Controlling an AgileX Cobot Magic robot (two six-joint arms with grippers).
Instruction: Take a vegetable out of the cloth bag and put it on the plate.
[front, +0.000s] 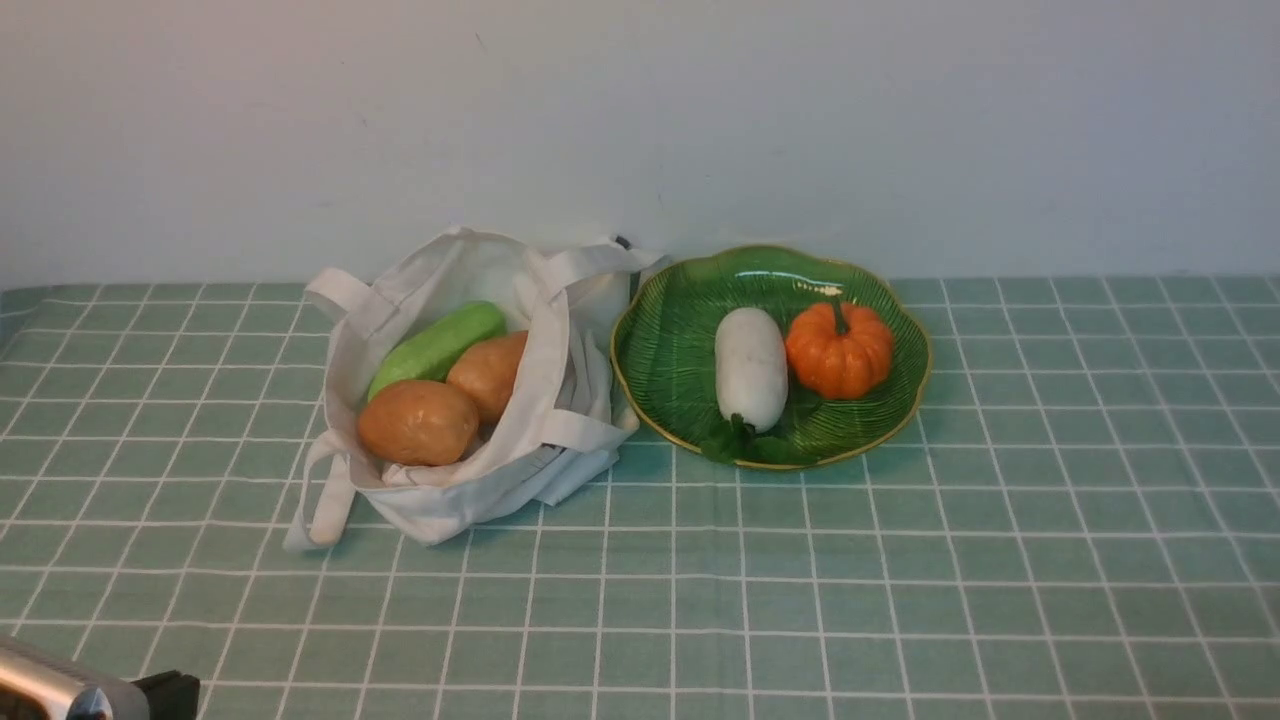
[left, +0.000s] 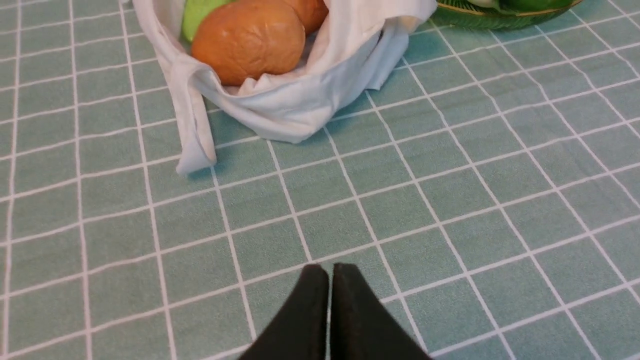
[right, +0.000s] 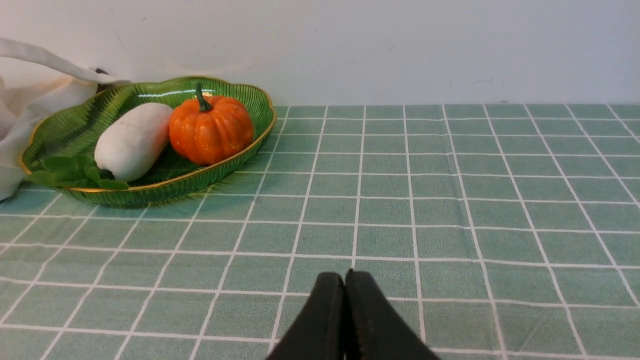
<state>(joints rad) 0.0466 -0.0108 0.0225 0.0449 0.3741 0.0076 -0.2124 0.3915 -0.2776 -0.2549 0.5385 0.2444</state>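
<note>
The white radish lies on the green glass plate, its leaves toward the front rim, next to a small orange pumpkin. It also shows in the right wrist view, on the plate. The off-white cloth bag lies open left of the plate. My left gripper is shut and empty over the tablecloth, in front of the bag. My right gripper is shut and empty, well back from the plate. Only the left gripper's tips show in the front view.
The bag holds a light green cucumber and two brown potatoes. A green checked cloth covers the table. A plain wall stands right behind bag and plate. Part of my left arm shows at the bottom left corner.
</note>
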